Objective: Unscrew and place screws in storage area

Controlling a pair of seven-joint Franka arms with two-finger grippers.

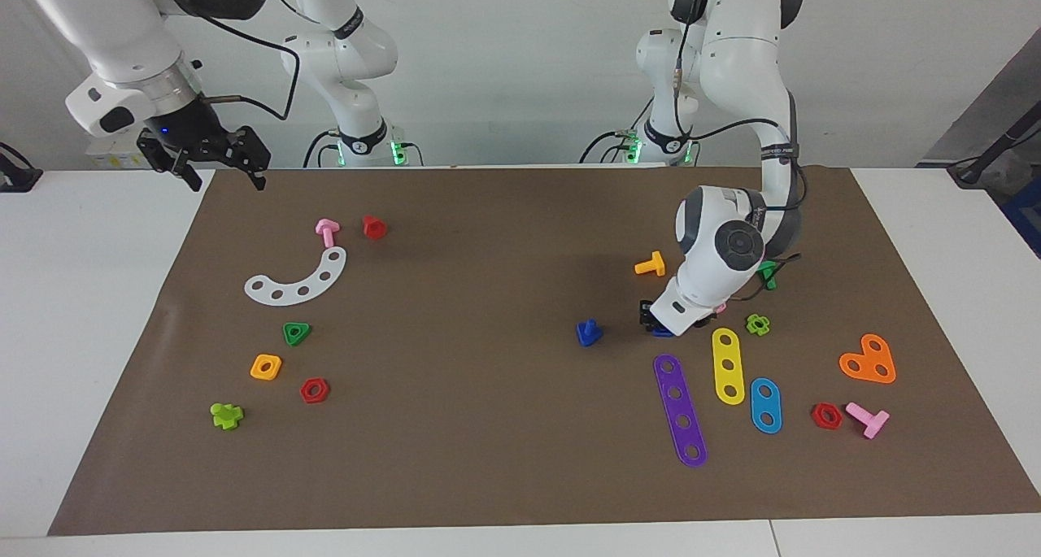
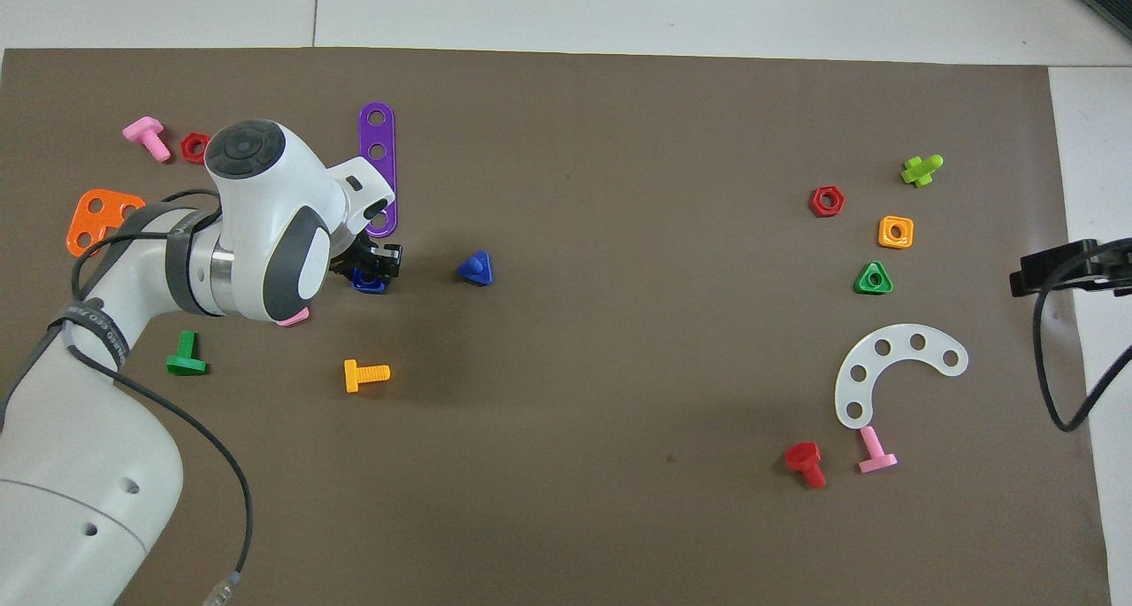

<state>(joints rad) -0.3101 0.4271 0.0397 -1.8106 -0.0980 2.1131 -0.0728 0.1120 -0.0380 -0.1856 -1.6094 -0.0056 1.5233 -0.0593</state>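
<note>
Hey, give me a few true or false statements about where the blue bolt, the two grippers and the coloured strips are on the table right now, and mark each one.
1. The dark-blue bolt sits on the mat, apart from the left gripper. True.
2. The right gripper is down on the white curved strip. False: it hangs open and empty over the mat's edge at the right arm's end.
3. The purple strip has four holes. True.
4. The orange bolt lies on the yellow strip. False: it lies on the mat, nearer to the robots than the yellow strip.
</note>
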